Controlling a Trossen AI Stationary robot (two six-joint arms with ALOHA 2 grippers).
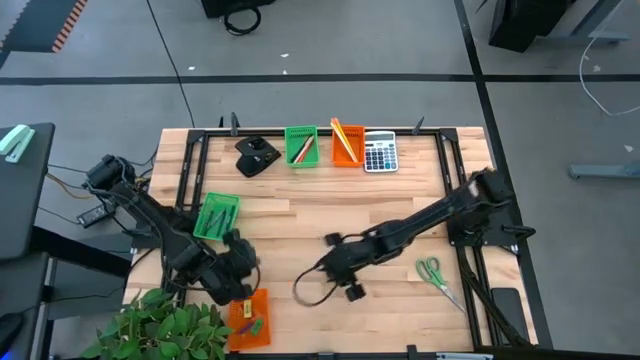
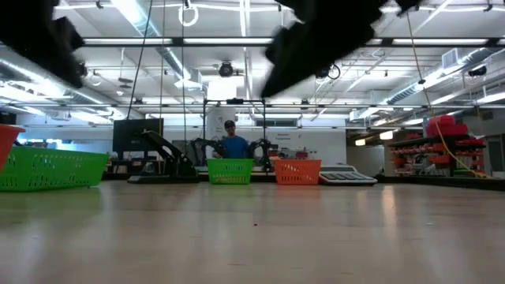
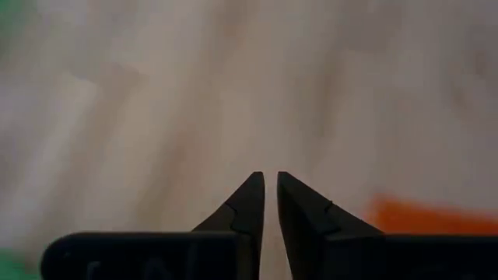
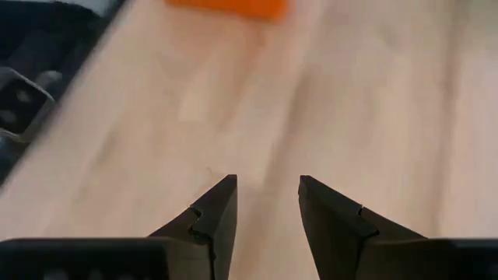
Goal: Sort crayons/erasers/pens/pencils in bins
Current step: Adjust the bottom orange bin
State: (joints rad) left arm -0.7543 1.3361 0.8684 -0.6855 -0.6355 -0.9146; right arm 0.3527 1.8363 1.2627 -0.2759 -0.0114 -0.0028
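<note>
Four bins stand on the wooden table. A far green bin (image 1: 301, 146) holds reddish sticks, and the orange bin (image 1: 346, 143) beside it holds yellow pencils. A green bin (image 1: 216, 216) sits at the left. A near orange bin (image 1: 248, 318) holds small coloured pieces. My left gripper (image 1: 243, 280) (image 3: 271, 183) hovers just beyond that near orange bin, its fingers parted by a narrow gap with nothing between them. My right gripper (image 1: 325, 268) (image 4: 267, 187) hangs open and empty over bare wood near the table's middle. No loose crayon, eraser or pen shows on the table.
A grey calculator (image 1: 380, 152) and a black object (image 1: 256, 157) lie at the far edge. Green-handled scissors (image 1: 437, 275) lie at the near right. A leafy plant (image 1: 160, 330) covers the near left corner. A person (image 2: 231, 142) stands in the room behind.
</note>
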